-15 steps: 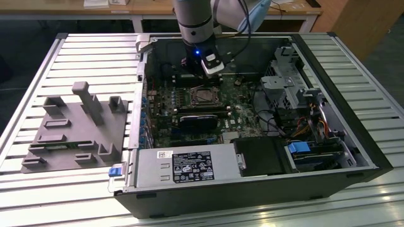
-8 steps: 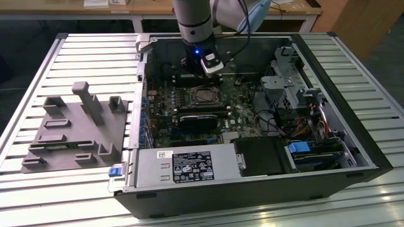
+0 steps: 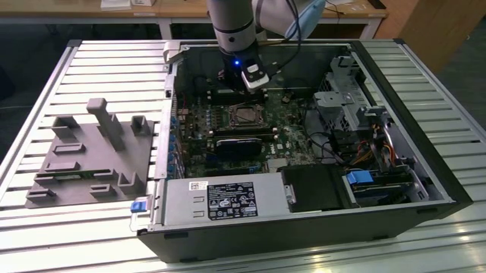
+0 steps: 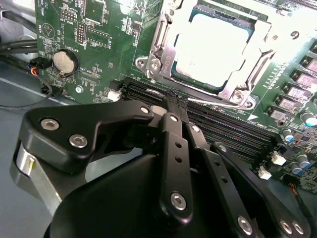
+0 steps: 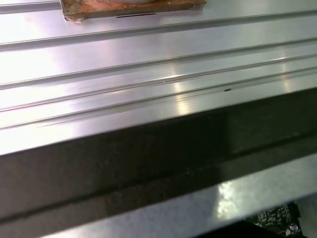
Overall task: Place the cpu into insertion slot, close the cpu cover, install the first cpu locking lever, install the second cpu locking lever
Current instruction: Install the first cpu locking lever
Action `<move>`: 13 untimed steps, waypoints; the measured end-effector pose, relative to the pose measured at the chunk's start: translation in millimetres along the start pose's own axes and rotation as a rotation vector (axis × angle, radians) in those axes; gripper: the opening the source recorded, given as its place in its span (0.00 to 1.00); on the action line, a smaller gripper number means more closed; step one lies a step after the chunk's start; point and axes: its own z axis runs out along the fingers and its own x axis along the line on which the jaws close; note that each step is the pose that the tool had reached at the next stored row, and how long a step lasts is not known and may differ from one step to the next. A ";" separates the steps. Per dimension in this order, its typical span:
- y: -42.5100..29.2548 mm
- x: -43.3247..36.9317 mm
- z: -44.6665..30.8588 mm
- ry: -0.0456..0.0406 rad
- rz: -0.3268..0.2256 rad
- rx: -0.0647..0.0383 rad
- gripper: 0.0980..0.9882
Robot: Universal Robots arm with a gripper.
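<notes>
Claw (image 4: 174, 99) pinched shut, empty, just short of the cpu cover (image 4: 166, 54), which looks closed over the cpu (image 4: 210, 49). Lever locking seems in hand, calling for a fine, steady push.

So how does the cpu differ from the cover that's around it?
The cpu is a solid, pale, plain plate, while the cpu cover is a shiny silver frame with a square window. The cpu sits inside that window, and the cpu cover runs round its edges. Both are square and lie flat on the green board.
</notes>
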 end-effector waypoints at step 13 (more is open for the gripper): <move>0.6 1.3 4.3 -0.0084 0.052 0.010 0.00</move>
